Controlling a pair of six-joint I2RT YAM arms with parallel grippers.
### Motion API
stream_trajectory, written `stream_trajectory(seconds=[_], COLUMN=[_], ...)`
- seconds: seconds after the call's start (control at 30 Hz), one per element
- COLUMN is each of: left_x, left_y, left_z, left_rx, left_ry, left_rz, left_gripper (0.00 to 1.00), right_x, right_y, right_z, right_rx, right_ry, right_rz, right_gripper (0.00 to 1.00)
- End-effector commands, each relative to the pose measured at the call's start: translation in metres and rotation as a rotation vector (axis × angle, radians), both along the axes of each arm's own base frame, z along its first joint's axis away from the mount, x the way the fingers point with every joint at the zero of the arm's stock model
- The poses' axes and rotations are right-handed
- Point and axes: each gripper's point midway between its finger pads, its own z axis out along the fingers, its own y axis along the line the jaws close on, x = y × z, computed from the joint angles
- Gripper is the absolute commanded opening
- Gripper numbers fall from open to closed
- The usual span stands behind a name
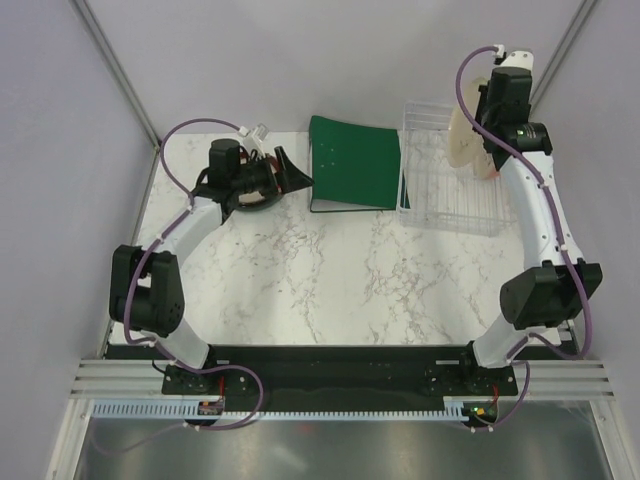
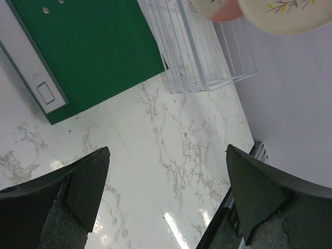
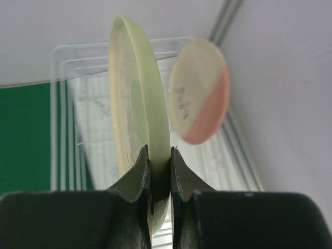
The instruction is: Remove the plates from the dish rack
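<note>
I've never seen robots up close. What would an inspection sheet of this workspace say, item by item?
Surface: white marble-patterned table.
Job's things: clear dish rack at back right; sprig-patterned cream plate upright over it; cream-and-pink plate upright beside it.
Clutter: green binder left of the rack.
Hands: left hand open above the table; right hand shut on the cream plate's edge.
Cables: purple cable looped along each arm.
Surroundings: pale walls, metal frame posts.
</note>
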Motion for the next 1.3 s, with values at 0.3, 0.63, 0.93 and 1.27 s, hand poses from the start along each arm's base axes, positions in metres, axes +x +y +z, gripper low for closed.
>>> stream_trajectory(seconds=[0.3,0.63,0.93,1.27], left_x=[0.011,0.025,0.027,0.021], left_y=[-0.032,-0.066,-0.089,-0.104], left_z=[0.018,0.016,0.029,0.041], left_rx=[-0.248,-0.462,-0.501,-0.528], left_ry=[-0.057,-0.028,-0.065,-0.070], left_rz=[-0.104,-0.173,-0.204,-0.277], left_gripper=[1.00,1.00,1.00,0.26], right_x=[-0.056,-0.082,-0.095,-0.099], right_y=[0.145,0.204,0.239,0.258], right_z=[0.062,0.073,0.056,0.035], right_rx=[0.358,0.464,0.492,0.517], right_ry=[-0.226,-0.253,-0.218,-0.194], right_rz=[0.409,0.539,0.602,0.629], right_gripper=[0.00,0.00,0.00,0.00])
